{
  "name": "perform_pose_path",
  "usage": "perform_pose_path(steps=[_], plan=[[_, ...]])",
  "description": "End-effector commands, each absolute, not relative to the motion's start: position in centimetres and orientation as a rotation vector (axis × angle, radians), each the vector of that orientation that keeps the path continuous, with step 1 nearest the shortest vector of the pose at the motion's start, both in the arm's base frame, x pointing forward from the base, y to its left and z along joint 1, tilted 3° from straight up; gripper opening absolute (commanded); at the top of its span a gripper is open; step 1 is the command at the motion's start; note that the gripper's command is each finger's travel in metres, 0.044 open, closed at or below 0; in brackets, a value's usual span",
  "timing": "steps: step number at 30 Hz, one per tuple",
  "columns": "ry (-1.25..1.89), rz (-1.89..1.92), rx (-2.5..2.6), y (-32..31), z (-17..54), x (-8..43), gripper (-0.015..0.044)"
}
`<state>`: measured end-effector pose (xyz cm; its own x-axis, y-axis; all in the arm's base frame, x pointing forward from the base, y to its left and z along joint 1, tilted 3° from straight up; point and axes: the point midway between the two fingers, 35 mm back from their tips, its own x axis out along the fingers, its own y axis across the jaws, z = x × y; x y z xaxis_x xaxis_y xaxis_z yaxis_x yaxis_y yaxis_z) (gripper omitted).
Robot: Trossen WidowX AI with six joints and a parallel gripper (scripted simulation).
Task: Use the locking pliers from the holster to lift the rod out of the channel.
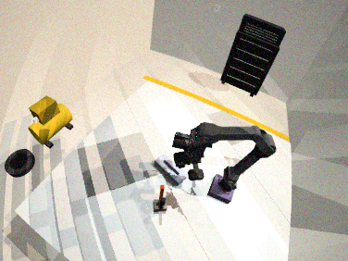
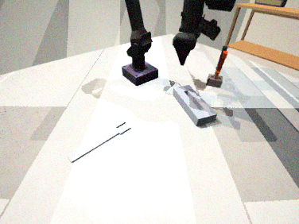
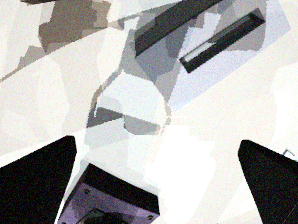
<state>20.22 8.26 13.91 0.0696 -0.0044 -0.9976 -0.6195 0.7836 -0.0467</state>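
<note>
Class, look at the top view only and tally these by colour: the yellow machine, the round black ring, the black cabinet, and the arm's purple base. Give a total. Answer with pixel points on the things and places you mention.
Yellow: 1, the machine [image 1: 56, 125]
Black: 2, the round ring [image 1: 7, 163] and the cabinet [image 1: 252, 60]
Purple: 1, the arm's base [image 1: 216, 193] [image 2: 137, 78] [image 3: 131, 199]
Total: 4

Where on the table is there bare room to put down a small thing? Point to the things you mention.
Bare room: in front of the purple base [image 1: 214, 196] [image 2: 140, 77] [image 3: 120, 200], between the flat white tool [image 2: 95, 146] and the grey channel block [image 1: 163, 162] [image 2: 207, 119] [image 3: 165, 85]. Crowded: around that block, with the orange-handled pliers [image 1: 162, 192] [image 2: 222, 63] near.
</note>
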Motion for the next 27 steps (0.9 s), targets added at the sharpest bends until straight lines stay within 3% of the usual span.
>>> perform_pose_path(steps=[1,19,27], plan=[[1.447,0.496,-0.542,10.4,13.8,19.7,0.044],[1.453,0.504,-0.536,16.8,13.3,11.8,0.044],[1.45,0.504,-0.535,19.0,13.5,14.5,0.044]])
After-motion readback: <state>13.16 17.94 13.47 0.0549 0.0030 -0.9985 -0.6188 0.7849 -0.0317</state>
